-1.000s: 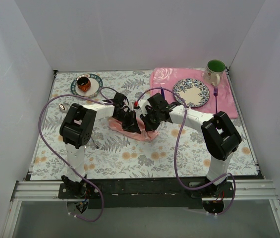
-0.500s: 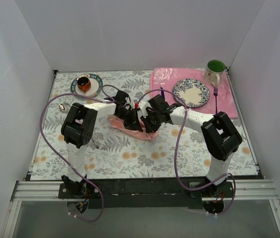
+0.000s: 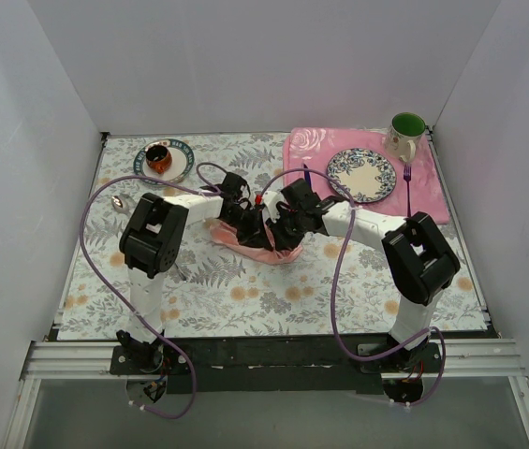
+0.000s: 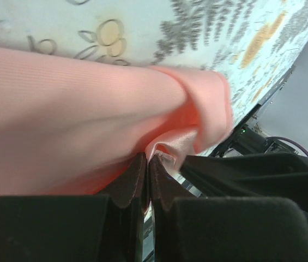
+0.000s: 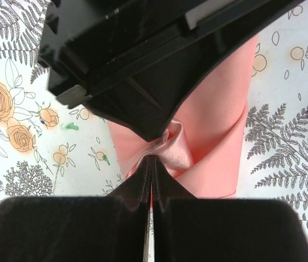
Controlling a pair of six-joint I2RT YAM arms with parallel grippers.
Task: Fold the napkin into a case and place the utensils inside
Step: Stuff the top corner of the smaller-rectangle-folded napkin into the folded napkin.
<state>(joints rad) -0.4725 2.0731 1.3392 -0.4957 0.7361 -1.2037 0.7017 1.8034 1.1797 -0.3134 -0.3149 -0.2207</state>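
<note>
step: folding napkin [image 5: 213,125] | left tool [image 4: 147,161], right tool [image 5: 152,159]: both clamped on its cloth | next: likely lay fold flat on bench [image 3: 339,281]

The left gripper [image 4: 147,161] has moved to the right over the surface [image 3: 245,299], and its arm's elbow has swung right with it. The gap to the right gripper [image 5: 152,161] has narrowed, and the two now stand almost tip to tip above the middle of the napkin [image 3: 229,239]. The cloth has been drawn along. Its left end lies a little further right than a second ago, and it looks shorter and more bunched between the two pairs of jaws.
</note>
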